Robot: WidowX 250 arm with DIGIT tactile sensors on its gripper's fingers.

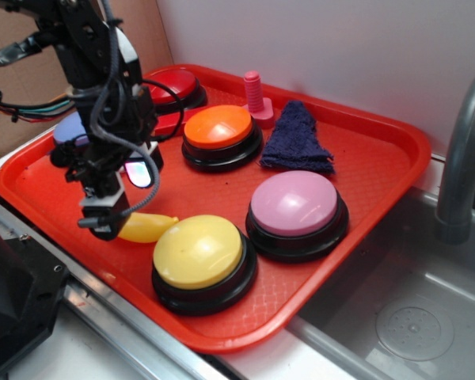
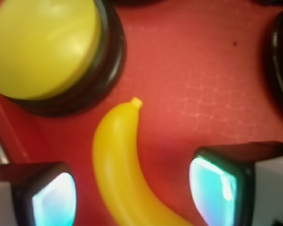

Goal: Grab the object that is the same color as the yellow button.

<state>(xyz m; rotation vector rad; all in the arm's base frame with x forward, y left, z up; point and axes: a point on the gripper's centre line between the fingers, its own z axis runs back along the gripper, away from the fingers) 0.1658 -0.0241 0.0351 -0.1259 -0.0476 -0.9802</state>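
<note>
I have the arm reaching down steeply over the near-left part of the red tray (image 1: 364, 170), its gripper (image 1: 111, 218) low and pointing at the tray floor. In the wrist view the two fingers (image 2: 54, 197) stand apart on either side of the toy banana (image 2: 122, 174), with red tray showing between each pad and the fruit, so the jaws are wide and hold nothing.

The banana lies flat on the tray, its stem tip pointing to 12 o'clock in the wrist view, toward the yellow button (image 1: 199, 255). From the exterior camera the banana (image 1: 146, 227) sits just at 10 o'clock of that button, close to its black base but apart from it.

Room is tight on the button side and freer toward the tray's left rim. The pink button (image 1: 295, 207) sits at 2 o'clock of the yellow one, the orange button (image 1: 220, 133) further back, and a red button (image 1: 174, 85) at the far corner. A dark blue cloth (image 1: 297, 138) and a pink bolt (image 1: 256, 95) lie near the back rim.

The tray rests beside a steel sink (image 1: 412, 317) with a grey faucet (image 1: 463, 158), under a pale wall.
</note>
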